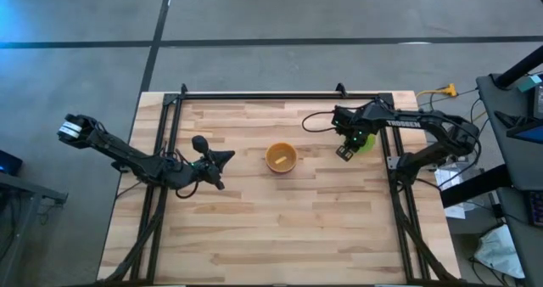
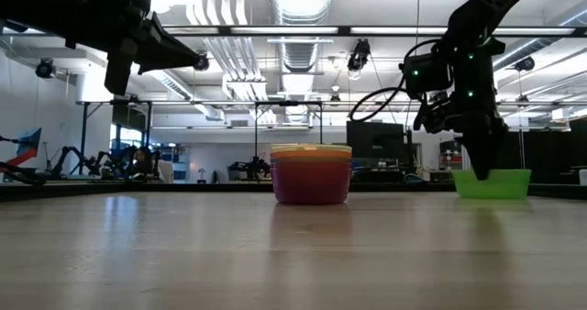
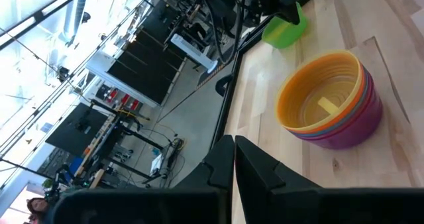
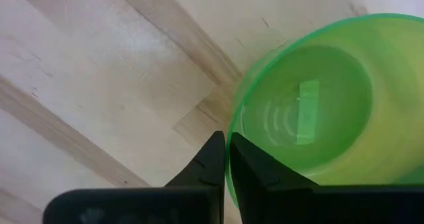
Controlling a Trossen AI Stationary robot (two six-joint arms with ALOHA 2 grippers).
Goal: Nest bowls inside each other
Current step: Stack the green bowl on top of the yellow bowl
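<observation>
- Pale wood planks make up the table (image 1: 280, 227), seen from straight above with a dark robot arm reaching in from each side.
- Near the table's middle stands a stack of nested bowls (image 1: 282, 158). From above only the yellow-orange bowl on top shows.
- In the low view the stack (image 2: 311, 173) shows coloured rims layered one inside another, with a pink-purple bowl as the outermost at the bottom and yellow and orange rims at the top.
- A green bowl (image 1: 366, 140) sits alone toward the table's right rear, well apart from the stack. It stands upright on the wood, not yet nested.
- The right gripper (image 1: 346, 151) is at the green bowl's rim, on the side facing the stack. In the right wrist view its two dark fingers (image 4: 213, 159) are pressed close together with only a thin slit between them, clamped on the green bowl's (image 4: 324, 105) near rim.
- In the low view this gripper (image 2: 483, 168) points straight down at the green bowl's (image 2: 492, 183) edge.
- The left gripper (image 1: 221, 157) hangs above the table to the left of the stack, apart from it. Its fingers (image 3: 218, 159) are together, holding nothing, pointing toward the stack (image 3: 331, 99).
</observation>
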